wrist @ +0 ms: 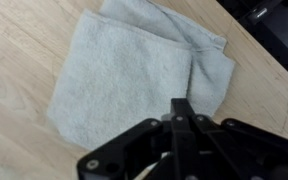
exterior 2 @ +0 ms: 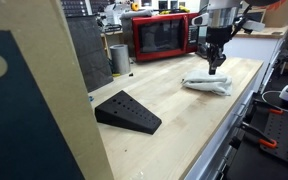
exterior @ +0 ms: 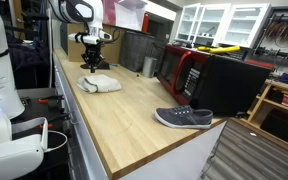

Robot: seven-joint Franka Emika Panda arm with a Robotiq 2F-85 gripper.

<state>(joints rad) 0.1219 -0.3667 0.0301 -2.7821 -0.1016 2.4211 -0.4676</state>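
One grey towel point(wrist: 134, 70) lies folded on wood counter point(wrist: 24, 40), just below & ahead of claw point(wrist: 181, 105); claw clenched w/ nothing held. Steel can point(exterior 2: 119, 58) nr microwave point(exterior 2: 164, 38), contents not visible

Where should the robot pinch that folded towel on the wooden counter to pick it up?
Probably best from straight above, at the folded corner of the towel, where layers overlap and bunch up. The rest lies flat on the counter, giving the pincer little to catch. The pincer is shut now, so it would need to open first.
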